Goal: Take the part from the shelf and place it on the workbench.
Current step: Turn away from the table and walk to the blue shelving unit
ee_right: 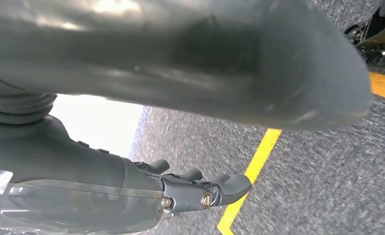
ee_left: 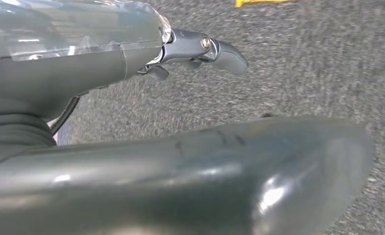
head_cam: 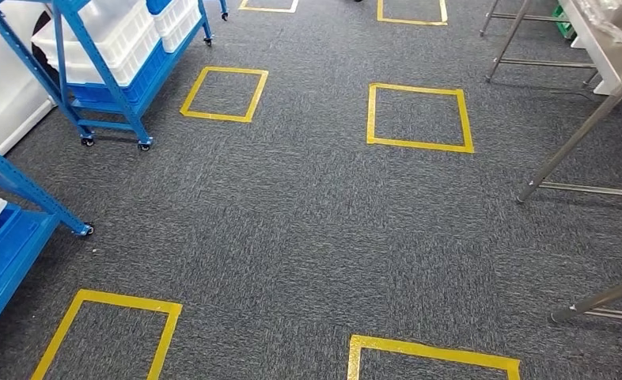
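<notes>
A blue wheeled shelf (head_cam: 106, 95) stands at the far left and carries white bins (head_cam: 110, 39); their contents are hidden. A second blue shelf (head_cam: 11, 237) sits close at the left edge. The steel workbench (head_cam: 608, 51) is at the far right, its legs (head_cam: 573, 142) slanting to the floor. My left hand (ee_left: 83, 73) hangs over the carpet with its fingers (ee_left: 225, 51) stretched out and nothing in it. My right hand (ee_right: 107, 171) also hangs over the carpet, fingers (ee_right: 222, 188) apart from the thumb (ee_right: 205, 58), holding nothing.
Grey carpet (head_cam: 308, 229) spreads between the shelves and the bench, marked with several yellow tape squares (head_cam: 419, 117). Another metal frame (head_cam: 513, 32) stands at the back right. A yellow tape line (ee_right: 259, 156) runs under my right hand.
</notes>
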`<state>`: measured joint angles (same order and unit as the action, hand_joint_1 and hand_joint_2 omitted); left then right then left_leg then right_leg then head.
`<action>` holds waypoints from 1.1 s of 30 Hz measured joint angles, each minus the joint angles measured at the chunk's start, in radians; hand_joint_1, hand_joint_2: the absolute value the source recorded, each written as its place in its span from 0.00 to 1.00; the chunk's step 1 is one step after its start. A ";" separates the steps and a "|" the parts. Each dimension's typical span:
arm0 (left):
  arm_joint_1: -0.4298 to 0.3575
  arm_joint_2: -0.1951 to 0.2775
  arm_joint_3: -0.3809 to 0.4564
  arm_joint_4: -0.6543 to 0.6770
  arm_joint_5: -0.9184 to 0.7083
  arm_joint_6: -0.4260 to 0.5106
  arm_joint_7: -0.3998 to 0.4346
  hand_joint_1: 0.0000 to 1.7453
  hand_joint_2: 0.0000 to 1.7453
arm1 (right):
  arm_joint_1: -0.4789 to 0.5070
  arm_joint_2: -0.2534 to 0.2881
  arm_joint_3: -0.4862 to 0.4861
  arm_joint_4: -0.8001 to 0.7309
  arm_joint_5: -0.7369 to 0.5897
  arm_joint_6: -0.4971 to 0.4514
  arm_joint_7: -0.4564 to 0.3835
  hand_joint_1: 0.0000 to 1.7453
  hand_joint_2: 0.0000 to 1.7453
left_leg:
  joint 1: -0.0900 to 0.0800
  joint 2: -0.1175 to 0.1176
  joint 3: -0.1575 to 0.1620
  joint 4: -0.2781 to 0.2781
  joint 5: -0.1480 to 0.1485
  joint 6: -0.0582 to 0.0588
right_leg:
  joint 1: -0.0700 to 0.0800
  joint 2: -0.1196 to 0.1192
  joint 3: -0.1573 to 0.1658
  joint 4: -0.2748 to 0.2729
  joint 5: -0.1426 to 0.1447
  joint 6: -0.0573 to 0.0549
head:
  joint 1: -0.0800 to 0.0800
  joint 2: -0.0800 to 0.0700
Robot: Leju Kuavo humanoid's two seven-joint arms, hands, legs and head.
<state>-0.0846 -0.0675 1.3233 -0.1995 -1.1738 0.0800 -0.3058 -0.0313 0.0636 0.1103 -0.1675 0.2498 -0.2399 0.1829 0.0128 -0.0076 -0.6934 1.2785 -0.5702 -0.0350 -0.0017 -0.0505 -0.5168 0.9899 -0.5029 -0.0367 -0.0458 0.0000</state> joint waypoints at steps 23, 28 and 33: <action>-0.005 -0.004 0.000 0.000 0.006 0.017 -0.007 0.00 0.00 | -0.007 0.003 -0.006 0.001 0.017 -0.013 -0.016 0.00 0.00 | 0.000 -0.115 0.157 -0.278 0.088 0.016 | -0.009 0.106 -0.044 0.033 0.017 0.024 | 0.000 0.000; -0.006 -0.008 0.000 0.000 0.007 0.019 -0.007 0.00 0.00 | -0.003 0.002 -0.006 0.001 0.021 -0.012 -0.016 0.00 0.00 | -0.002 -0.014 0.049 -0.058 -0.027 0.000 | -0.003 0.043 -0.036 0.020 0.018 -0.004 | 0.000 0.000; -0.003 -0.008 0.000 0.000 0.012 0.020 -0.007 0.00 0.00 | -0.004 0.003 -0.006 0.001 0.023 -0.011 -0.017 0.00 0.00 | -0.004 0.032 0.095 -0.152 0.053 0.007 | 0.006 -0.016 -0.026 0.021 0.009 -0.004 | 0.000 0.000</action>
<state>-0.0874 -0.0752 1.3233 -0.1995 -1.1613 0.1002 -0.3127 -0.0355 0.0663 0.1041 -0.1663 0.2728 -0.2506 0.1663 0.0084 0.0246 -0.5986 1.1267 -0.5172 -0.0282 0.0041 -0.0669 -0.5427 1.0106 -0.4942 -0.0402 -0.0458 0.0000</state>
